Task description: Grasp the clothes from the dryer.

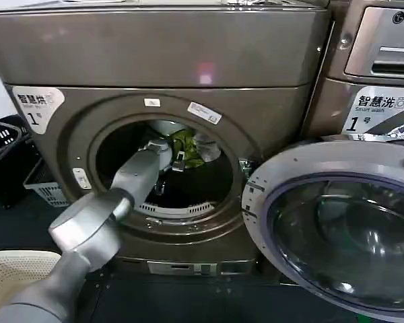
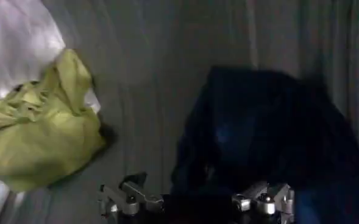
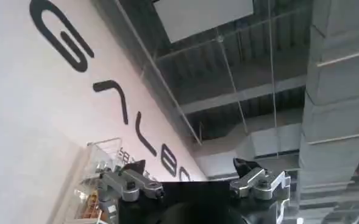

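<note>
The dryer (image 1: 168, 134) stood with its round door (image 1: 337, 229) swung open. The left end effector (image 1: 170, 159) reached inside the drum, spread open and holding nothing, just short of the clothes (image 1: 188, 148) at the back of the drum. Three garments lay there: one lime-green (image 2: 45, 131), one white (image 2: 14, 42), one dark blue (image 2: 270, 134). All looked soft, light and crumpled, likely easiest pinched at a raised fold. The right end effector (image 3: 194, 179), spread open, pointed at the ceiling, away from the dryer.

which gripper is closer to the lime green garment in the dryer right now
Left. The left gripper is inside the dryer drum, beside the lime-green garment. The right gripper is away from it, raised and facing a wall and ceiling.
</note>
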Controlling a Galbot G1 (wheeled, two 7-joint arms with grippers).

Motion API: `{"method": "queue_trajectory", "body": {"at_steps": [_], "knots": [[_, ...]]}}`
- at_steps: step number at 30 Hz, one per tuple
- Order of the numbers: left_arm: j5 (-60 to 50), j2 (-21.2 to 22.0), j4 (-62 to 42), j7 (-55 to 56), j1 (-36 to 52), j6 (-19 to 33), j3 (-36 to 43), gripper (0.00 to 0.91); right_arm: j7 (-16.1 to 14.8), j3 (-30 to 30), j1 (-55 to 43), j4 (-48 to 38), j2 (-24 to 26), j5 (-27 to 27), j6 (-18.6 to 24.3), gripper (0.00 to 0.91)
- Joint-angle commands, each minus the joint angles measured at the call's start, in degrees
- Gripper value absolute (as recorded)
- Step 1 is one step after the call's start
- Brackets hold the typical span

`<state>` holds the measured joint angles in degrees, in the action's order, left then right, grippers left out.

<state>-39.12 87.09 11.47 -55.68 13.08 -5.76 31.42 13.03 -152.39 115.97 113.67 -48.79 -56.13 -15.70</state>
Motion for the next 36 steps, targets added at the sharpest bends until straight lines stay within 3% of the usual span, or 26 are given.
{"method": "queue_trajectory", "body": {"at_steps": [1,16,17,18,19,20,21,22,36], "knots": [[-2.79,0.09,-1.60,-4.65,-0.79,2.30,1.17,0.907,-0.04,0.06,0.00,0.14,-0.10,0.06,0.08,0.907],[-4.92,-1.76,-1.55,-6.20,-2.19,3.77,1.41,0.907,-0.12,-0.05,0.42,0.69,-0.01,-0.03,0.16,0.907],[-4.45,-1.77,-1.54,-6.17,-2.38,3.62,1.41,0.774,-0.13,-0.12,0.51,0.66,0.02,-0.03,0.20,0.907],[-4.06,-1.75,-1.54,-6.10,-2.55,3.47,1.37,0.557,-0.11,-0.15,0.57,0.63,0.05,-0.03,0.21,0.907],[-3.84,-1.72,-1.50,-6.15,-2.73,3.41,1.33,0.159,-0.16,-0.21,0.64,0.63,0.04,-0.04,0.22,0.907],[-3.88,-1.67,-1.49,-6.15,-2.93,3.47,1.33,0.137,-0.19,-0.25,0.70,0.64,0.03,-0.04,0.24,0.907],[-3.86,-1.64,-1.45,-6.16,-3.11,3.45,1.31,0.034,-0.20,-0.28,0.72,0.65,0.05,-0.06,0.25,0.907],[-3.86,-1.56,-1.49,-6.18,-3.21,3.45,1.30,0.000,-0.23,-0.30,0.74,0.69,0.03,-0.07,0.29,0.907],[-3.98,-1.97,-1.59,-6.77,-4.60,3.63,0.98,0.000,-0.42,-0.17,0.62,0.64,0.28,-0.08,0.57,0.907]]}}
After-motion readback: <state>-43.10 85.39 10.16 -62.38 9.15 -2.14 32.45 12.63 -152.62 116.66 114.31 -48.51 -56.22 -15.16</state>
